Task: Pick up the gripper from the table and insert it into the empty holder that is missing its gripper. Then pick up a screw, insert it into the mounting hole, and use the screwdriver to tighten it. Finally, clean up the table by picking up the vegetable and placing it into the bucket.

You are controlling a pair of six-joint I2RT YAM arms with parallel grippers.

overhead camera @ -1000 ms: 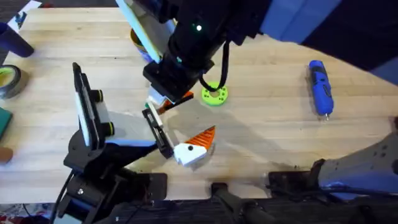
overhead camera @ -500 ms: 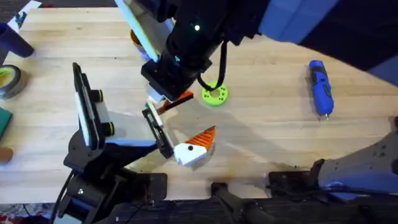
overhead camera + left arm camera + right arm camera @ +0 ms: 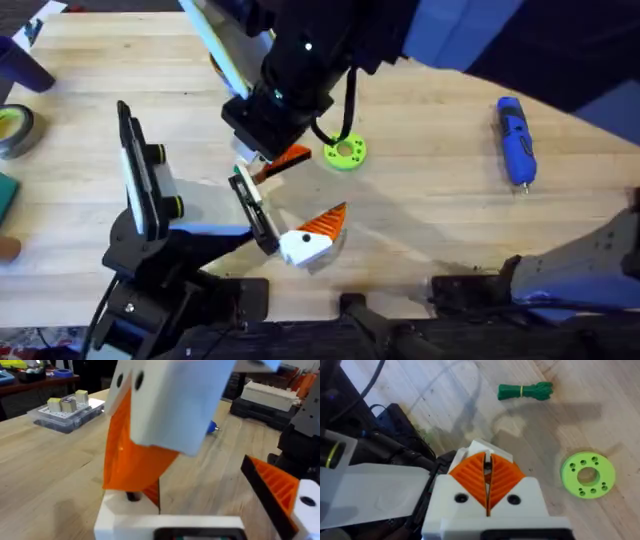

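Two arms meet near the table's middle. At the far left edge sits a tape roll (image 3: 14, 130). My left arm (image 3: 150, 275) rises from the lower left to the holder (image 3: 205, 208); whether that grip is open or closed I cannot tell. The holder's black rail (image 3: 252, 210) faces right, and one orange finger on a white block (image 3: 312, 236) sits at the rail's near end.

My right gripper (image 3: 487, 477) reaches across from the upper right and hangs over the rail's far end. Its orange pads (image 3: 505, 477) are pressed together, with only a thin line between them. Just past their tips shows what looks like the white base of the gripper (image 3: 479, 447), already in the holder, with a small dark screw pinched just above it.

The bucket (image 3: 214, 62) peeks out behind that arm, mostly hidden. Right of my gripper a green ring (image 3: 345, 152) lies flat on the wood. The vegetable (image 3: 525, 391), a small green bundle, lies on bare wood apart from the ring. Well to the right, alone, the screwdriver (image 3: 515, 140) lies with its metal tip toward me.
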